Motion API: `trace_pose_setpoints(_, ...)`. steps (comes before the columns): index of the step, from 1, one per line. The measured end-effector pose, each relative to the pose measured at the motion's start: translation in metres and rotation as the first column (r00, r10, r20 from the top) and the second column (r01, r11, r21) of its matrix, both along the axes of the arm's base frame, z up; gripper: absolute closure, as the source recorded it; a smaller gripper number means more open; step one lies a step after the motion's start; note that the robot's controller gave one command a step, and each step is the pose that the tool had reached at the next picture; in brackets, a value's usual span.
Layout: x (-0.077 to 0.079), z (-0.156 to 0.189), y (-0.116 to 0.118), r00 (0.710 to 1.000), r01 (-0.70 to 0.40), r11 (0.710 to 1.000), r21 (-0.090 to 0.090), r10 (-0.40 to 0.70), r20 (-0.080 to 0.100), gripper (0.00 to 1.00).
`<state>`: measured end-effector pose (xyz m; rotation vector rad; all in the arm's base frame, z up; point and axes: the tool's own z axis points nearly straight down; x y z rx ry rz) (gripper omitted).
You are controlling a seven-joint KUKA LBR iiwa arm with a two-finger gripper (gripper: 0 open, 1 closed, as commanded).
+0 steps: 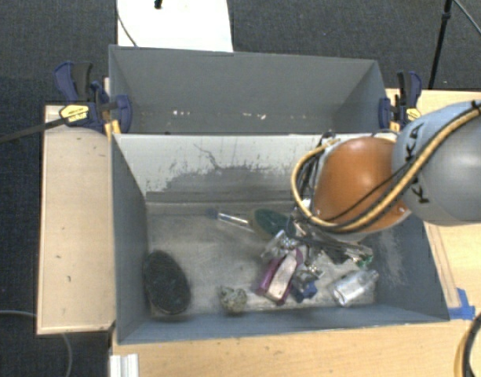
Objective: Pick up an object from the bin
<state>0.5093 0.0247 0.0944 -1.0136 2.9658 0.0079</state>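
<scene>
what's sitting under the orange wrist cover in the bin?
Poking out from beneath the orange cover: a purple block, a blue piece, a silvery crumpled thing, and a dark green thing at its left edge. Whatever lies straight below the cover is hidden.

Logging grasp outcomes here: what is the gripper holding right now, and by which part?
Cannot be told. The gripper sits right over a purple block near the bin's front wall, but its orange cover hides any hold.
</scene>
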Motion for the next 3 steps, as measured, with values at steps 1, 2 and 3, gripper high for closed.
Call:
trace_pose_setpoints(1, 0.002, -0.001, -0.001, 1.0, 0.0, 1.0, 0.001, 0.0, 0.014, 0.0)
trace_pose_setpoints(2, 0.002, -0.001, -0.002, 1.0, 0.0, 1.0, -0.001, 0.0, 0.011, 1.0)
trace_pose_setpoints(3, -0.002, 0.079, -0.011, 1.0, -0.017, 1.0, -0.007, 0.017, 0.004, 1.0)
